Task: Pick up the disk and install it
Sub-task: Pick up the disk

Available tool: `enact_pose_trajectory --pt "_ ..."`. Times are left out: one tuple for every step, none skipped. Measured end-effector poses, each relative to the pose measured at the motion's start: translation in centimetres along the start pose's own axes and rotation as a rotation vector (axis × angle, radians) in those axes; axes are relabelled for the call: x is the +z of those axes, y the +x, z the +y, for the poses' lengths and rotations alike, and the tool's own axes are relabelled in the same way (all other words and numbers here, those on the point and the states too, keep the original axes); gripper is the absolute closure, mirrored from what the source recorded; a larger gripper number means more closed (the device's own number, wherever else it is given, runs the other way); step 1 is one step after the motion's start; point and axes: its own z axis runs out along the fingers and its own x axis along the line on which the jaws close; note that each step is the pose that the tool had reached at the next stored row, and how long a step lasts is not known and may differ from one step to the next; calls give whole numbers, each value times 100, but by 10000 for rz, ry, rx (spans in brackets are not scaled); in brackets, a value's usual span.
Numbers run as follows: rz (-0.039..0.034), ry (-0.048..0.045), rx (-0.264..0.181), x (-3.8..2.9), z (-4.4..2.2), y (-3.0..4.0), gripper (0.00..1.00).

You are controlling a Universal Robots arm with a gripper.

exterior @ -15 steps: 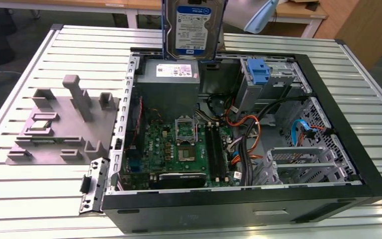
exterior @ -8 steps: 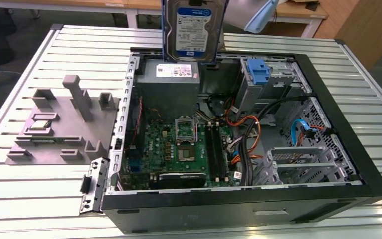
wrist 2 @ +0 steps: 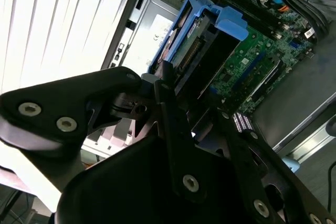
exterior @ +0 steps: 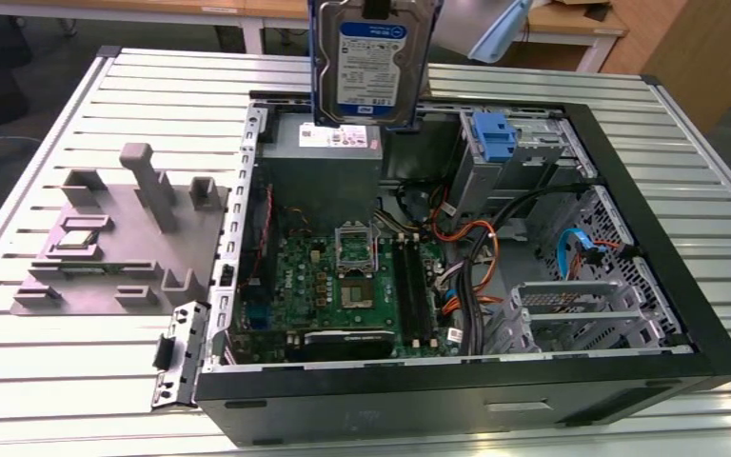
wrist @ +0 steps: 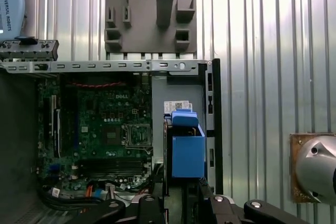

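- The gripper [wrist 2: 186,85] has its jaws closed on the disk [exterior: 368,62], clamping the blue carrier frame by its sides; in the second wrist view the black fingers [wrist 2: 167,95] lie against the frame.
- The disk hangs upright in the air with its white-and-blue label facing the exterior view. It touches neither the computer case [exterior: 708,343] nor the table [exterior: 73,381].
- It is above the grey power-supply box [exterior: 321,162], close to the case wall on that side. The first wrist view looks straight down the disk's [wrist: 186,150] blue end onto that box.
- The case lies open on the slatted metal table, with the motherboard [exterior: 340,286] exposed.
- A grey fixture plate [exterior: 99,286] lies beside the case, toward the table's edge at the exterior view's left.
- Progress, as I judge it: the pick-up is done and the installing is not. The disk sits in no bay, and it is apart from the drive cage, where a blue bracket [exterior: 495,138] stands.
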Motion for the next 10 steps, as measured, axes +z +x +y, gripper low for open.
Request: enact_pose_trajectory --pt "0 -1 0 1 -2 14 65" --pt "1 0 0 1 -3 27 65" --pt "0 0 0 3 -5 41 65" --pt "-1 1 0 4 -6 54 65" --pt "0 0 -1 5 -7 68 65" --pt "0 0 0 6 -9 82 65" --pt "0 0 0 7 -11 95 65" --pt "-1 0 -1 8 -12 108 65" --pt "0 0 -1 9 -14 122 65" --pt "0 0 0 10 -16 135 65"
